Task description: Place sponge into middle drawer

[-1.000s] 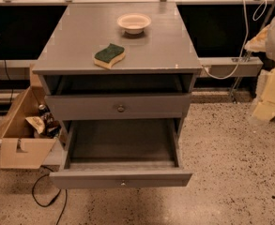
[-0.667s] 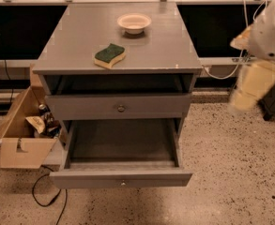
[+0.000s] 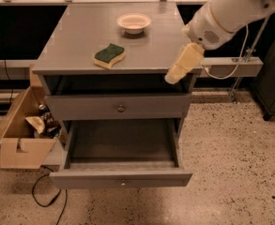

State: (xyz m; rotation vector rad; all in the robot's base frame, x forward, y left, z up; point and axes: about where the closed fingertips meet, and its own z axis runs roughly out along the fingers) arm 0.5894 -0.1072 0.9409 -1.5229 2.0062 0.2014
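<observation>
The sponge (image 3: pixel 110 55), pale yellow with a dark green top, lies on the grey cabinet top (image 3: pixel 80 36), left of centre near the front edge. The middle drawer (image 3: pixel 123 149) is pulled open below, with a dark empty tray and a small knob on its narrow front panel. My gripper (image 3: pixel 172 77) hangs from the white arm (image 3: pixel 231 8) over the cabinet's right front corner, pointing down and left. It is well to the right of the sponge and holds nothing that I can see.
A shallow cream bowl (image 3: pixel 134 22) stands at the back of the cabinet top. A closed drawer front with a knob (image 3: pixel 121 108) sits above the open one. A cardboard box (image 3: pixel 22 135) with clutter and a cable lie on the floor at left.
The arm has swung in from the right edge of view to the left, bringing the gripper to the cabinet's right front corner. The sponge, bowl and drawers have not moved.
</observation>
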